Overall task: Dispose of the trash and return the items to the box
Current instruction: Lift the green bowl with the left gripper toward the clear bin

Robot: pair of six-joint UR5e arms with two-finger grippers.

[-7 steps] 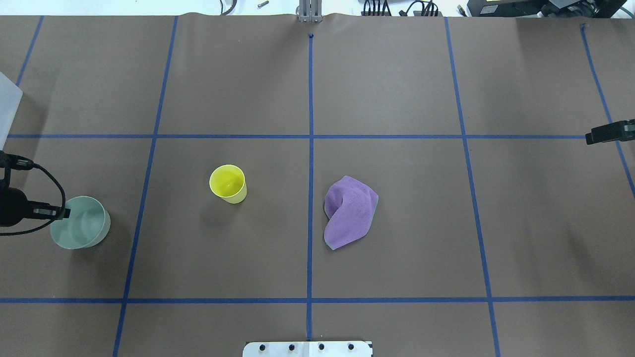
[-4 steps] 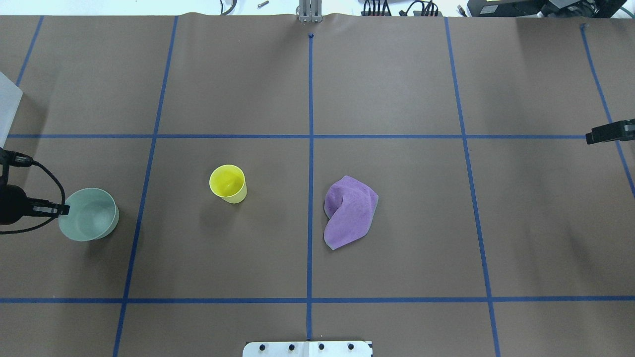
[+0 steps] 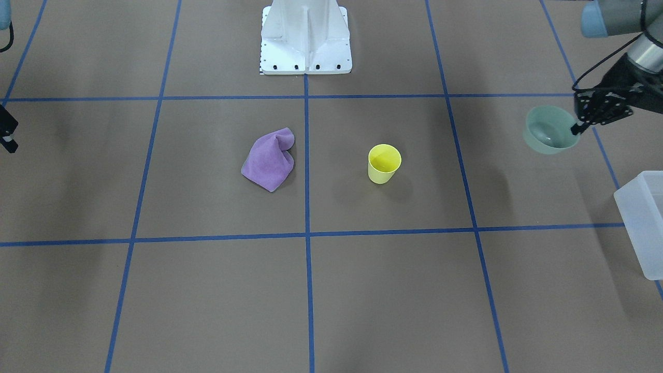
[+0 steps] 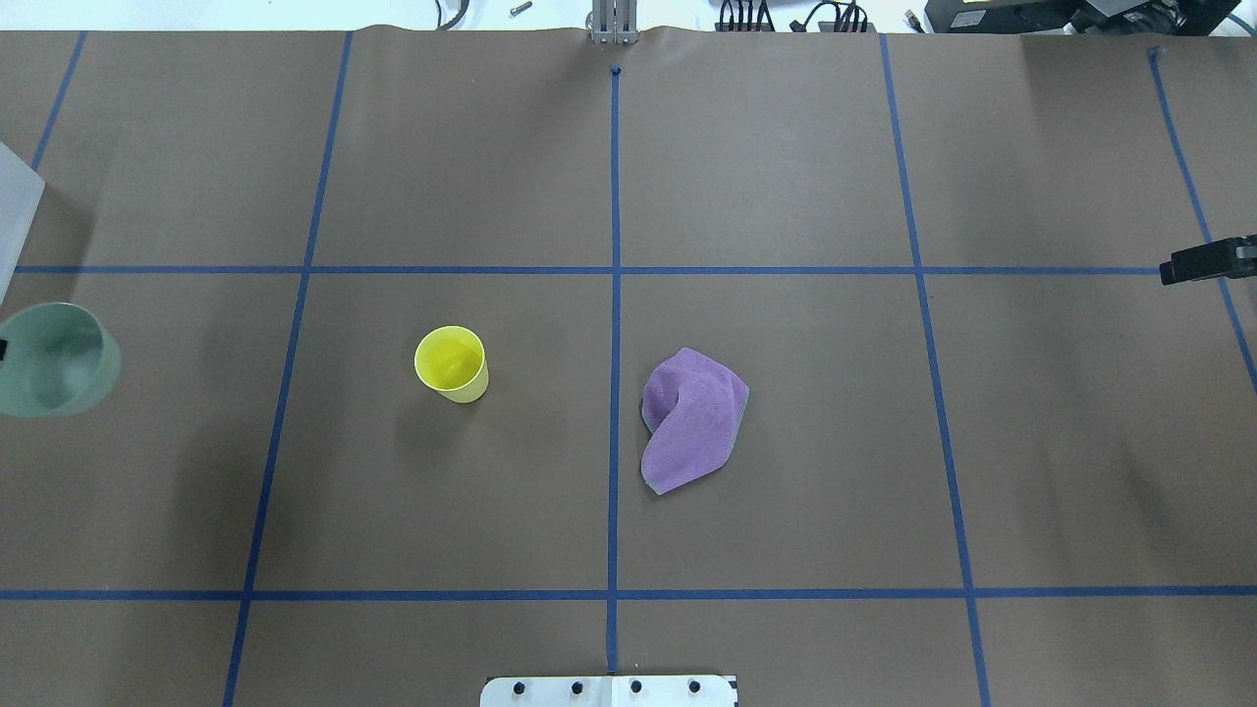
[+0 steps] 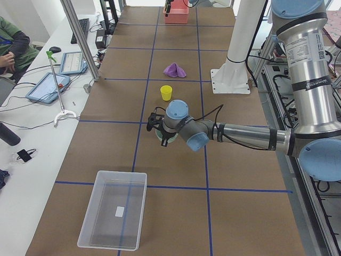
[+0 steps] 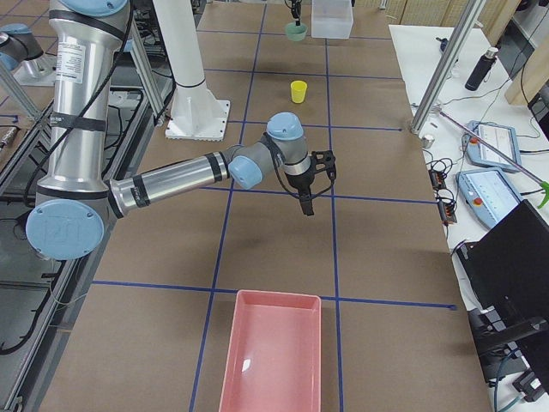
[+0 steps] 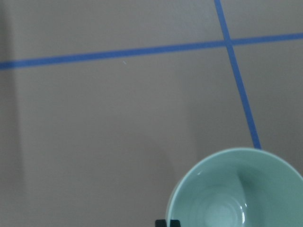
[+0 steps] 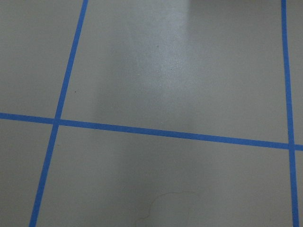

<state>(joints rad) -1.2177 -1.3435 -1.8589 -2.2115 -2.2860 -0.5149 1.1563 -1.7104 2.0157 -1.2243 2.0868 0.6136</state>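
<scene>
Over the last second the bowl [image 3: 546, 137] went from beside the yellow cup's [image 4: 451, 363] grid square out to the overhead view's far left edge, closer to the box [image 3: 645, 228]. The left end effector [image 3: 576, 129] was clamped on the bowl's rim, with the bowl seemingly lifted off the surface [image 4: 786, 177] and short of the box, not over it. Transport was underway and the drop-in was still to come. The right end effector [image 4: 1208, 260] had not moved from the far right edge; can't tell if wide or narrow. Yellow cup and purple cloth [image 4: 692, 417] hadn't shifted and were still to handle.
</scene>
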